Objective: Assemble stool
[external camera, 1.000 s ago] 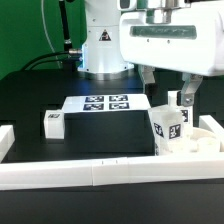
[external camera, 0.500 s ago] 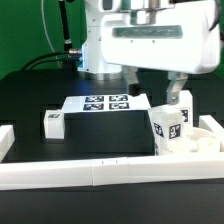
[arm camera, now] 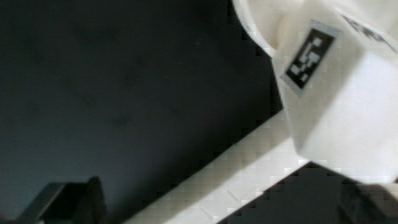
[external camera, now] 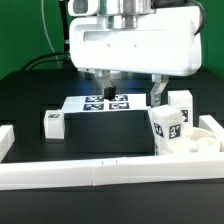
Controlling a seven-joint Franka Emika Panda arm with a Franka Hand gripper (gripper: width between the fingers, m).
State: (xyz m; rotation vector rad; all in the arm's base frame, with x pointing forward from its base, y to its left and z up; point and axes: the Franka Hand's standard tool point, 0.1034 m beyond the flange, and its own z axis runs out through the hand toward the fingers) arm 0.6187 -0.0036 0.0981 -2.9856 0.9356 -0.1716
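The end effector hangs over the desk in front of the marker board, its two fingers spread wide with nothing between them. The stool lies in loose parts on the black desk. The round seat sits to the exterior view's right of the marker board, near its front corner. Two leg blocks stand upright at the seat, one in front and one behind. The third leg block lies alone to the exterior view's left of the marker board. A white border rail runs in front of the marker board. The wrist view shows a white tagged piece over the dark desk; I cannot tell which part it is.
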